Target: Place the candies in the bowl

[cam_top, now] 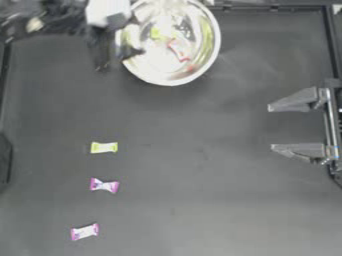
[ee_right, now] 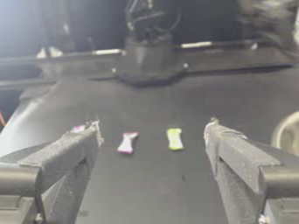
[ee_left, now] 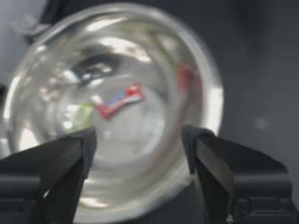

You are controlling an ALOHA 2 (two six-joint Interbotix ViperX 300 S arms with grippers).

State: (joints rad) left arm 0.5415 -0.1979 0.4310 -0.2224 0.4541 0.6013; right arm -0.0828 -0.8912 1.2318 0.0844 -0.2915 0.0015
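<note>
Left gripper (ee_left: 137, 144) open over bowl (cam_top: 137, 67); three candies (cam_top: 103, 147) on table (cam_top: 214, 200)

Overhead straight down; left wrist close on bowl (ee_left: 116, 109); right wrist across table (ee_right: 175, 183).

A robotics lab or test bench, not a home or kitchen: a plain dark table (cam_top: 200, 190) with a raised frame rail (cam_top: 330, 45) along its edge fills the top view. In the right wrist view, a robot arm base (ee_right: 149, 61) stands bolted at the far side (cables loop above it), with dark equipment and metal bars behind it.
</note>
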